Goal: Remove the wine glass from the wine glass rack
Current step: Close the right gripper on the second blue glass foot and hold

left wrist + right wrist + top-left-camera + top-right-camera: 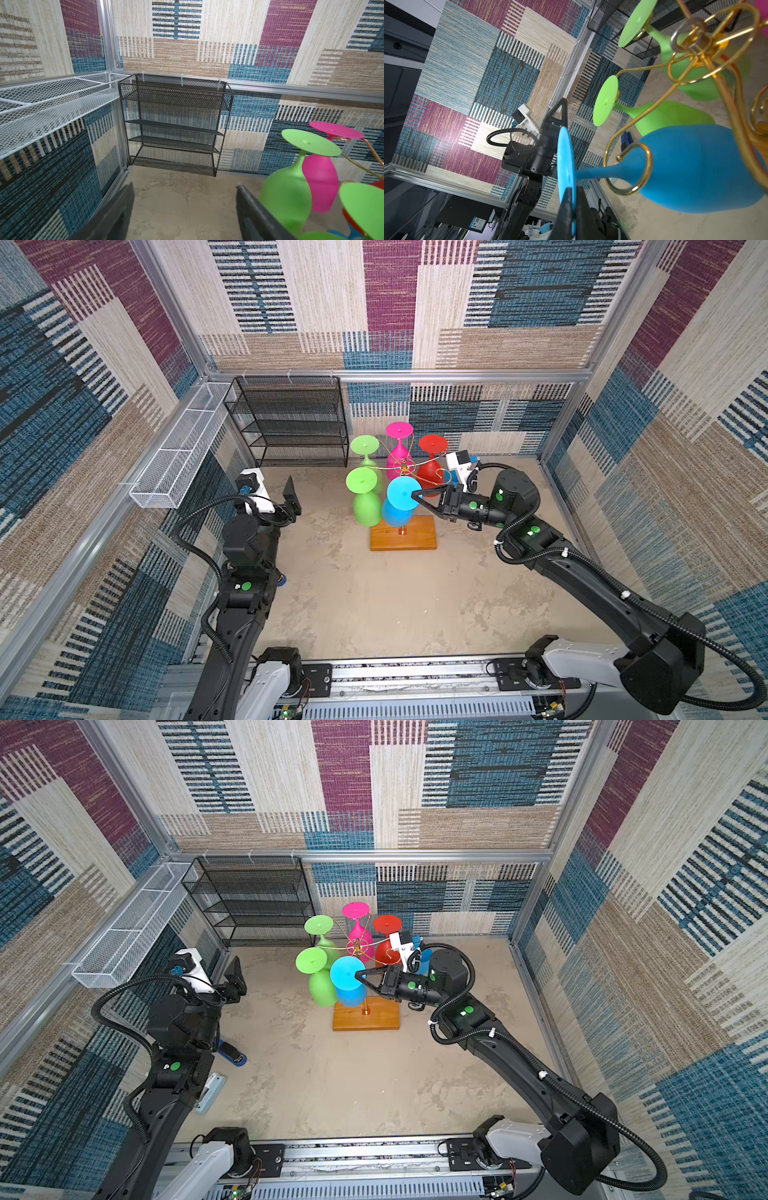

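Standing wide apart and empty, the left fingers [289, 489] are seen well left of the wine glass rack [403, 539] on the bench [374, 605]. On the rack's near arm the blue wine glass [397, 512] is hung upside down, stem threaded through a gold scroll. From the rack's right side, its foot disc is pinched at the rim by the right fingers [564, 218], closed tight on it
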You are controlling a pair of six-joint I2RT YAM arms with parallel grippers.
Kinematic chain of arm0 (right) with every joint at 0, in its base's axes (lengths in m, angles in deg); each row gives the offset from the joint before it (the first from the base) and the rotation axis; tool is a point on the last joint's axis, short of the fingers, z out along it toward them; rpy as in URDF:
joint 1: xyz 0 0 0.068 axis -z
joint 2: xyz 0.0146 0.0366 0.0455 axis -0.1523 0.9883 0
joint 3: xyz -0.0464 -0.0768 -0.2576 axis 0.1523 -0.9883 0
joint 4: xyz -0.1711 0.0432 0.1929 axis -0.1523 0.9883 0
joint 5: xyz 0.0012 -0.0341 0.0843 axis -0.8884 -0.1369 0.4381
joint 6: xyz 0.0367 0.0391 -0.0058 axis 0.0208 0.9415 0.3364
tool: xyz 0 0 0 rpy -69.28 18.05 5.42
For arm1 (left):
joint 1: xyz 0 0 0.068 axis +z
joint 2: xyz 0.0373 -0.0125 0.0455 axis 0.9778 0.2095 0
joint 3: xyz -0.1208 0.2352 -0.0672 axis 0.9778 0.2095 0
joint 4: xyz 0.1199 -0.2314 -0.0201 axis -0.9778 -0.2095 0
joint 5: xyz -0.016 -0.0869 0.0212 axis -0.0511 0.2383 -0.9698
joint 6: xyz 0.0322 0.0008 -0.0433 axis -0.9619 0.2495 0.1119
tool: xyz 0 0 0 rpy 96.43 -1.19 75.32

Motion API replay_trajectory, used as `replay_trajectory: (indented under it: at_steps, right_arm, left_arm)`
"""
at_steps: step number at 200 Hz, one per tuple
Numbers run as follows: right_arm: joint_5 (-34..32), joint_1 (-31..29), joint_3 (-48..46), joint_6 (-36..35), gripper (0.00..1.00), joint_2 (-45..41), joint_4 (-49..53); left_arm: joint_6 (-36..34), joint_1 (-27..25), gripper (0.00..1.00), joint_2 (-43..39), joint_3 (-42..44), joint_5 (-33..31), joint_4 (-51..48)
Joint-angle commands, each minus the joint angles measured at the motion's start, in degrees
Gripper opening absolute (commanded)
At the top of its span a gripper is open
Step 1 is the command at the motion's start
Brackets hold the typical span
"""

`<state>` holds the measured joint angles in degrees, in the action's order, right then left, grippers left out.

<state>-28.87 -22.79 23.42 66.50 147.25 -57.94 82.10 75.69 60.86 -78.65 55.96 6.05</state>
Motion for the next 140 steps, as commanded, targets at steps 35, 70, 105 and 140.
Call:
replay_trajectory:
  at_steps: [35,70,105,140]
  right_arm:
    - [-2.78,-0.3,-1.99,-1.81,0.0,-2.75,0.84]
    - [-2.92,-0.51,-1.73,-1.81,0.0,-3.08,1.04]
    - [-2.68,-1.01,-0.51,-1.9,0.0,-2.01,1.08]
    - [-3.12,-2.02,0.07,-1.73,0.0,-0.98,0.34]
  left_arm:
    - [1.69,0.05,0.79,0.35,0.14,0.55,2.16]
    - [1.7,0.19,0.79,0.45,0.14,0.54,2.2]
    - [1.65,0.2,0.79,0.5,0.14,0.5,2.22]
    - [1.78,0.28,0.79,0.58,0.19,0.62,2.37]
